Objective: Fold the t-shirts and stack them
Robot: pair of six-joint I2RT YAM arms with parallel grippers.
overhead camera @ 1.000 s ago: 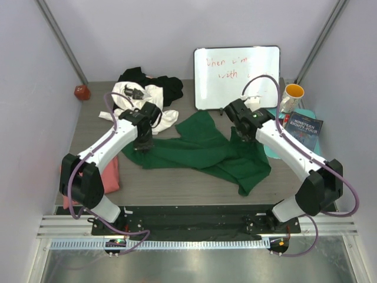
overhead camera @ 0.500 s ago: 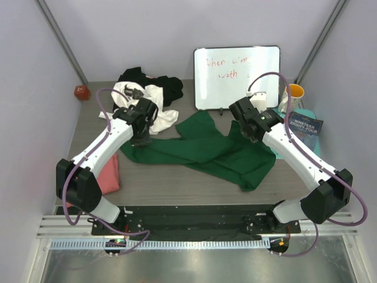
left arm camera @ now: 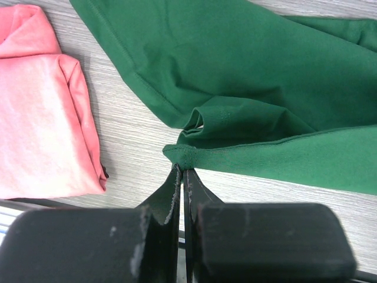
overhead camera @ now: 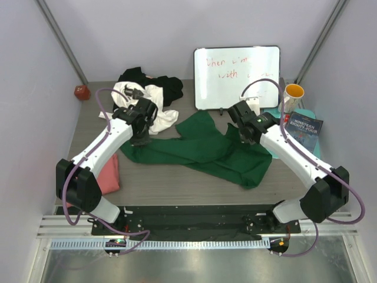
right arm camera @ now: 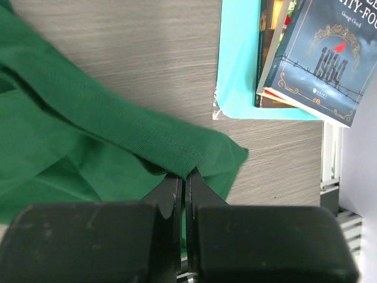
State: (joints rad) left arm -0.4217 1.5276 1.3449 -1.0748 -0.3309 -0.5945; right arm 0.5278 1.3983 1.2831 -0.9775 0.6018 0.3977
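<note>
Only in wrist views we see left gripper point(left arm camera: 181, 172) and right gripper point(right arm camera: 184, 177) clamped on dark green t-shirt point(overhead camera: 206, 148) hems; overhead, left sits higher than earlier.

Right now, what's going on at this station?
The dark green t-shirt lies rumpled in the middle, gripped at both ends. The left end effector is shut on its hem, the right end effector shut on the opposite edge. A salmon pink t-shirt lies folded off to the left; a white t-shirt and black t-shirt sit heaped behind.
</note>
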